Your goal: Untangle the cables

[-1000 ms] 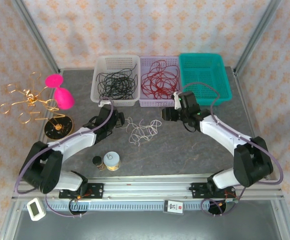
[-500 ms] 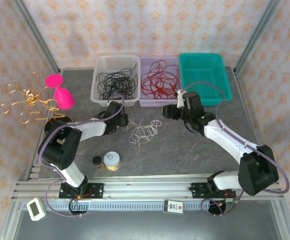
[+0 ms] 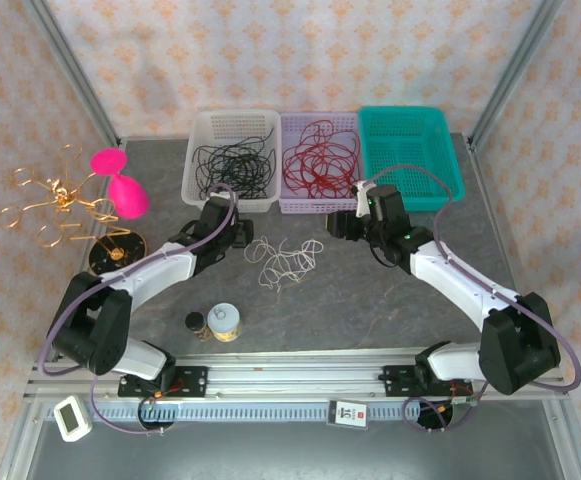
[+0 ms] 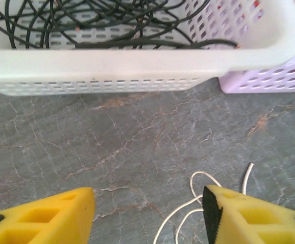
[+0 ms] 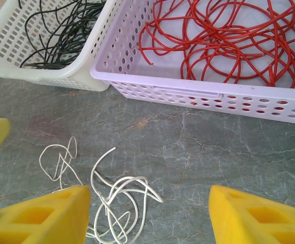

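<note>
The off-white cable (image 3: pixel 288 262) lies loose on the grey table (image 3: pixel 370 300), a flat tangle of curls between the two arms. In the top view its long axis runs roughly from 9 to 3 o'clock, with a tail dropping toward 7 o'clock. The wire is so thin there that its free ends are hard to trace.

The left gripper (image 3: pixel 238 236) sits at about 10 o'clock from the tangle, close beside it. Its wrist camera shows the yellow fingers of the left gripper (image 4: pixel 147 213) spread apart with loops of the off-white cable in the right part of the gap between them. The off-white cable (image 4: pixel 247 178) lies at 4 o'clock in that picture, beside the inner edge of the right-hand finger, one free end pointing to about 1 o'clock. Whether it touches that finger I cannot tell.

The right gripper (image 3: pixel 336 226) stands at 2 o'clock from the tangle, a little apart. On its wrist camera the right gripper (image 5: pixel 150 213) is also spread wide and pinches nothing. The off-white cable (image 5: pixel 122 195) lies toward 8 o'clock, next to the left-hand finger, a loose end aimed at 1 o'clock.

The black cables (image 3: pixel 232 165) lie coiled in the white basket (image 3: pixel 232 206). The red cables (image 3: pixel 320 160) lie in the lavender basket (image 3: pixel 315 208) beside it, at 12 o'clock from the tangle. The teal basket (image 3: pixel 410 150) stands at 1 o'clock.
</note>
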Controlling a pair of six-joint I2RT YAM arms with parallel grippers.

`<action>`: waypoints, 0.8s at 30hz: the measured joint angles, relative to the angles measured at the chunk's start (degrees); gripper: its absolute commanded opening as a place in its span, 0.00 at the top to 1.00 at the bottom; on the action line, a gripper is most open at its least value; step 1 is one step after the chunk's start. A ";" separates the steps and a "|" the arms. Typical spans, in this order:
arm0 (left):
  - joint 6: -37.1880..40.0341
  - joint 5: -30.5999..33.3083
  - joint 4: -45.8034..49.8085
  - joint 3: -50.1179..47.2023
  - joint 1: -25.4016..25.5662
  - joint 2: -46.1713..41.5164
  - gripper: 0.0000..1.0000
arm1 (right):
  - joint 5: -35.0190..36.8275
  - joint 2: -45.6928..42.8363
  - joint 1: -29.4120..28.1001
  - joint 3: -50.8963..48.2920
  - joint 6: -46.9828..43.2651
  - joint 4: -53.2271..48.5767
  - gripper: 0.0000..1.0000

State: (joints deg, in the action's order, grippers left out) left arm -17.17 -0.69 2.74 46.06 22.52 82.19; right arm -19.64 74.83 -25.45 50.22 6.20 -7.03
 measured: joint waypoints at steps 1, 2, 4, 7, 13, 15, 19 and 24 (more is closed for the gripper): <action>0.39 -0.22 0.33 0.02 0.13 0.04 0.48 | -0.02 0.07 0.00 0.02 0.00 0.00 0.38; 0.79 -0.35 0.79 0.00 0.26 0.44 0.49 | -0.02 0.13 0.00 0.02 0.00 0.02 0.38; 1.25 -0.63 1.86 0.00 0.52 2.21 0.49 | -0.04 0.48 0.00 0.02 0.02 0.02 0.38; 1.66 -1.07 3.74 0.00 1.09 5.53 0.44 | -0.07 0.87 0.00 0.02 0.02 0.02 0.38; 2.27 -2.03 5.33 0.09 1.49 9.33 0.44 | -0.09 1.03 0.00 0.02 0.02 0.02 0.38; 2.29 -2.03 5.42 0.46 1.51 10.43 0.47 | -0.09 1.09 0.00 0.02 0.02 0.02 0.38; 2.29 -2.03 5.44 2.03 1.51 12.79 0.49 | -0.09 1.09 0.00 0.02 0.02 0.02 0.38; 2.34 -2.16 5.14 3.19 1.51 15.26 0.64 | -0.09 1.09 0.00 0.02 0.02 0.02 0.38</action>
State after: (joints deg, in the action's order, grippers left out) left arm -14.83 -2.85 7.88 49.25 24.03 97.45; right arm -19.73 75.92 -25.45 50.24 6.22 -7.01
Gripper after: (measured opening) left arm 0.409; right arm 0.625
